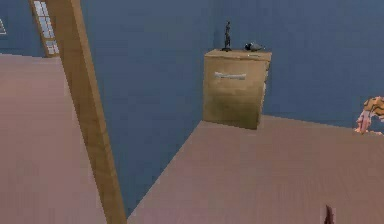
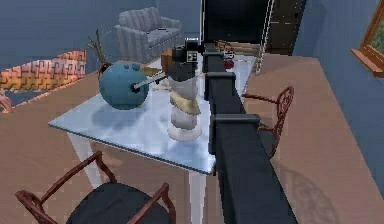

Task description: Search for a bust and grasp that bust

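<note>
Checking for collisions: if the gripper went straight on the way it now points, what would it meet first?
Probably the blue ball on the table: the gripper aims at it, though depth is unclear.

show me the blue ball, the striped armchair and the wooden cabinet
blue ball (image 2: 122, 86), arm side view, middle of its round side
striped armchair (image 2: 150, 27), arm side view, front of its backrest
wooden cabinet (image 1: 236, 100), forward view, its front face

Wooden cabinet (image 1: 237, 88) against blue wall (image 1: 150, 80); blue ball (image 2: 124, 84) on glass table (image 2: 100, 128), 2 chairs (image 2: 110, 200) beside.
</note>
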Controlling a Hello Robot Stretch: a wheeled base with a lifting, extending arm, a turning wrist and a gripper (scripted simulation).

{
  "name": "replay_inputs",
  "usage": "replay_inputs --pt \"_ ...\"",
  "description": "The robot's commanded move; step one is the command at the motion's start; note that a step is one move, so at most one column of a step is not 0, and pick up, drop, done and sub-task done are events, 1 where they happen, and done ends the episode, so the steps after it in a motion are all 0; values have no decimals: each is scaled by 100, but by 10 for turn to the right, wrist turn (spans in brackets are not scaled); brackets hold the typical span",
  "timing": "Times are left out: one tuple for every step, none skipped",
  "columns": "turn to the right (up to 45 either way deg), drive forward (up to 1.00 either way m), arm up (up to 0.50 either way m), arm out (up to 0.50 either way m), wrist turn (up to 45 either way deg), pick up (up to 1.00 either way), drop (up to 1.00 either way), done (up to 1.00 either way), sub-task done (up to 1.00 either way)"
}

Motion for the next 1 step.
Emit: replay_inputs --pt "0 0 0 0 450 0 0 0 0"
